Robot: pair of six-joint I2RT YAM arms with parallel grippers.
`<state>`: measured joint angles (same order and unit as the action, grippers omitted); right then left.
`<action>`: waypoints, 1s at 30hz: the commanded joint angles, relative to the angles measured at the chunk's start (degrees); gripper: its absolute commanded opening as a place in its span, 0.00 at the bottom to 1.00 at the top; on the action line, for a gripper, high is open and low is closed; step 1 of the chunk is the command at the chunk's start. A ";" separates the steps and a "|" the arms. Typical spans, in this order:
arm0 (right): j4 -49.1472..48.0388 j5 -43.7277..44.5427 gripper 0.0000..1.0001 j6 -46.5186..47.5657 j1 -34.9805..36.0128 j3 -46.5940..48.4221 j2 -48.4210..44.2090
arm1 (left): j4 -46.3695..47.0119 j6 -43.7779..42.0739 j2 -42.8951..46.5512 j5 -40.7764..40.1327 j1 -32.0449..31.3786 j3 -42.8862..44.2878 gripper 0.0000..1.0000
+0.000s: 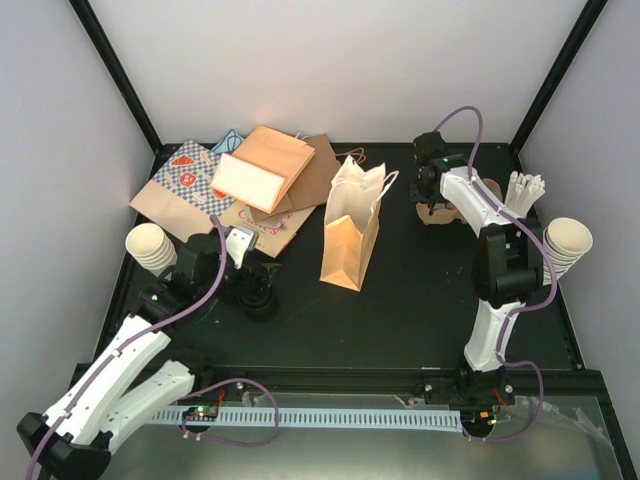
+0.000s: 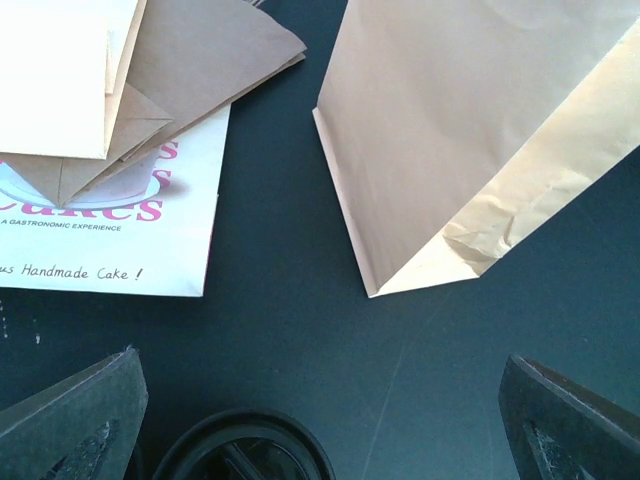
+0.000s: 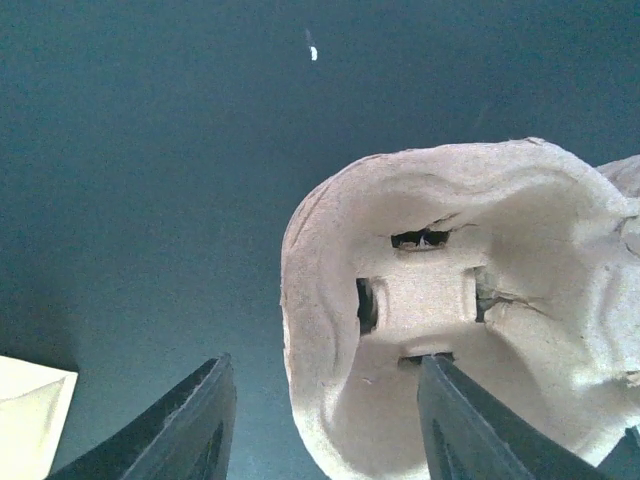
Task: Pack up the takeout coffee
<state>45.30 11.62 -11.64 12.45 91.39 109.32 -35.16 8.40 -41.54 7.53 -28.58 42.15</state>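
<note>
We note left gripper (image 2: pixel 320 356) spread wide, empty, above lidded cup (image 2: pixel 240 448), left of centre in top view. Right gripper (image 3: pixel 322 365) part-spread, straddling carrier (image 3: pixel 460 240) rim, upper right; we cannot tell contact.

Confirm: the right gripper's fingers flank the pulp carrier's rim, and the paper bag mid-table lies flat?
No: the paper bag stands upright, mouth open, as the top external view shows. The right gripper does flank the rim of the pulp carrier.

Overhead wide, wrist close-ups (both downward)
</note>
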 commanded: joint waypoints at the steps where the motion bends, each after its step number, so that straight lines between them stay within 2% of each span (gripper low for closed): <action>1: 1.80 2.24 0.51 3.49 -0.16 2.92 0.90 | 2.20 -1.28 1.49 0.21 0.20 -0.12 0.99; 7: 3.22 2.13 0.42 4.25 -0.15 3.41 1.56 | 2.24 -1.30 1.22 0.20 0.23 -0.17 0.99; 25: 6.51 0.56 0.36 4.65 -0.06 3.62 4.01 | 2.20 -1.37 0.59 -0.41 0.27 -0.31 0.99; 30: 7.40 0.81 0.28 4.70 0.02 4.44 4.58 | 2.29 -1.40 0.50 -0.33 0.26 -0.32 0.99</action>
<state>51.27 12.38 -7.42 12.47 93.71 113.43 -34.24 8.03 -40.66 7.51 -28.58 42.11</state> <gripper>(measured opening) 0.293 0.988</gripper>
